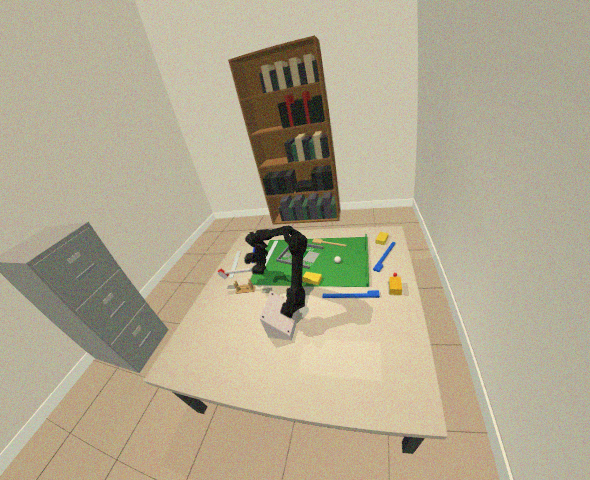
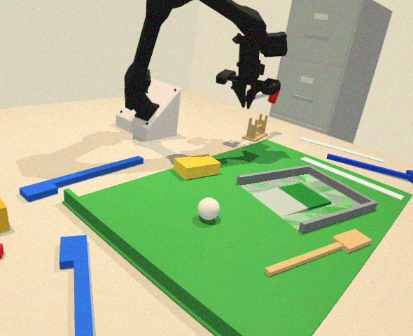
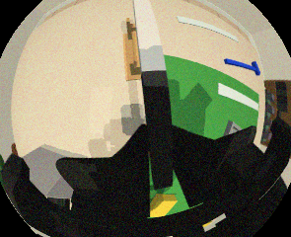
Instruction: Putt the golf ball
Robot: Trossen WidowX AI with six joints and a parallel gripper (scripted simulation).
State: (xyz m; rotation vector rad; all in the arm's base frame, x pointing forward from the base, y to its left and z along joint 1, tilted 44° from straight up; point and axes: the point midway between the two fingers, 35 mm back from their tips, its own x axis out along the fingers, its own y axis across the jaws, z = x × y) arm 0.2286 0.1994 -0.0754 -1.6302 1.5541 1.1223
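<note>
My gripper (image 1: 258, 270) (image 2: 246, 106) (image 3: 152, 127) is shut on the black grip of the red putter (image 1: 221, 272) (image 2: 273, 96) (image 3: 150, 30). The putter is in the air, its pale shaft reaching away to the red head, above the small wooden stand (image 1: 244, 289) (image 2: 255, 136) (image 3: 131, 56). Part of the shaft is hidden behind the fingers in the exterior view. The white golf ball (image 1: 337, 259) (image 2: 208, 208) rests on the green mat (image 1: 354, 271) (image 2: 156, 217). The grey-walled enclosure (image 2: 340, 187) stands farther along the mat, with a pale ramp (image 2: 278, 201) and a darker green patch (image 2: 305, 196).
A yellow block (image 1: 312, 278) (image 2: 197, 167) (image 3: 164, 204) sits at the mat's near edge. Blue clubs (image 1: 350, 295) (image 2: 82, 292) lie beside the mat, and a dark blue club (image 2: 369, 166) lies past its far end. A wooden mallet (image 2: 304, 258) lies on the mat.
</note>
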